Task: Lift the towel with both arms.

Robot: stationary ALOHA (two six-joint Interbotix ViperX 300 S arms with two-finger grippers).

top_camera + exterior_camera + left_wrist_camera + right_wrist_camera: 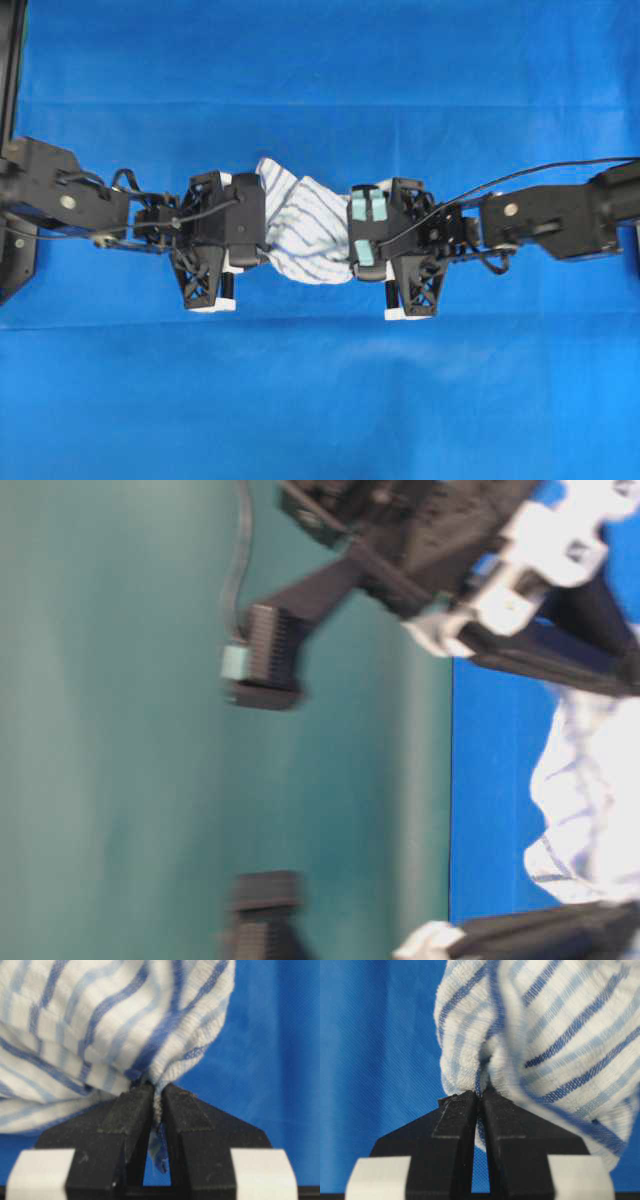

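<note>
The towel (310, 232), white with thin blue stripes, lies bunched on the blue tablecloth between the two arms in the overhead view. My left gripper (262, 228) is at its left edge and my right gripper (352, 238), with pale teal tape patches, at its right edge. Through the left wrist camera, the left gripper (157, 1089) is shut on a pinched fold of the towel (100, 1025). On the right wrist side, the right gripper (480, 1095) is likewise shut on a fold of the towel (560, 1035). The table-level view shows the towel (590, 790) at the right, blurred.
The blue tablecloth (320, 400) covers the whole table. A black frame part (12, 70) stands at the left edge of the overhead view. In the table-level view a teal wall (110, 730) fills the left side.
</note>
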